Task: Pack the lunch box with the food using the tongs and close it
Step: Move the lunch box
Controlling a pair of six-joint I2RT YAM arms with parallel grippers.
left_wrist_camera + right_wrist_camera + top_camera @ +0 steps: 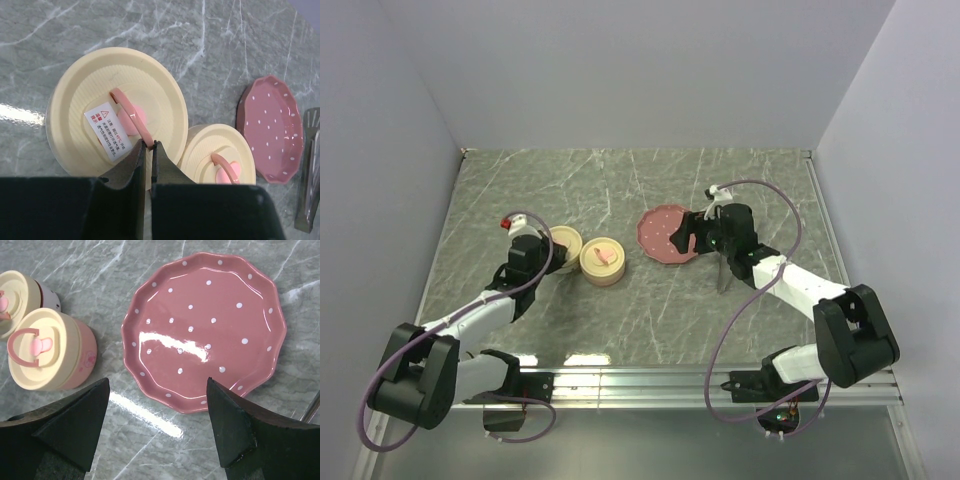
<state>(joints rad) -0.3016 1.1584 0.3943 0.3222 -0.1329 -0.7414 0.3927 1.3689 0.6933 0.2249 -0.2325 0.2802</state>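
Note:
The lunch box shows as two round cream-lidded containers. My left gripper is shut on the thin pink loop handle of the left one's lid. The other container stands closed just to its right, pink-walled, with its own handle. My right gripper hangs open and empty over the right side of the pink dotted plate. The grey tongs lie on the table right of the plate. No food is in view.
The plate is bare. A white warning sticker sits on the held lid. The grey marble table is bounded by white walls at the left, back and right, with a metal rail along the near edge.

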